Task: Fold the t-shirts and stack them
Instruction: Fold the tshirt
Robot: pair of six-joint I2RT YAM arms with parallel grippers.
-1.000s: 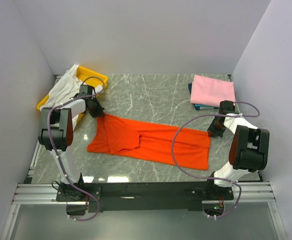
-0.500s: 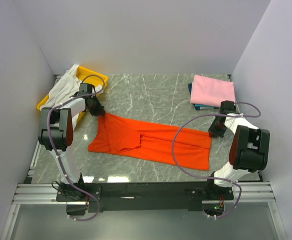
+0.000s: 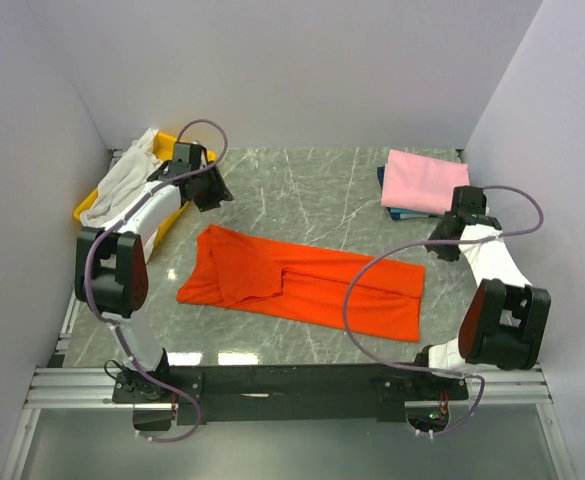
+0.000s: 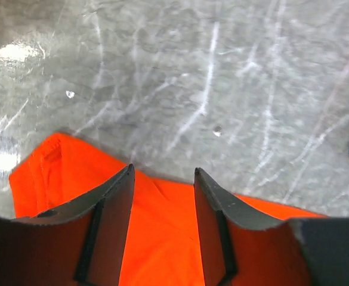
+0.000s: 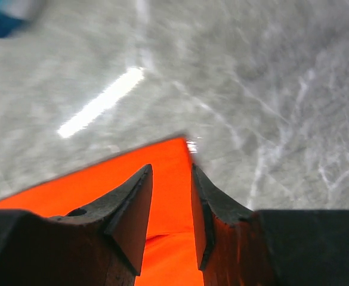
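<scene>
Your left claw hovers parted and empty over one end of the orange shirt. Your right claw is narrowly parted and empty over the other end. The shirt lies flat on the surface between them, now that both claws have just let go of its ends. The pink shirt lies folded beyond the right claw.

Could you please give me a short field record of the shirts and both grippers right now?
orange-red t-shirt: flat on the table, partly folded, held by neither gripper
pink t-shirt: folded, far right, atop a dark blue t-shirt
white t-shirt: draped over the yellow tray
left gripper: open, empty, over the orange-red t-shirt's left end
right gripper: open, empty, over its right corner
</scene>
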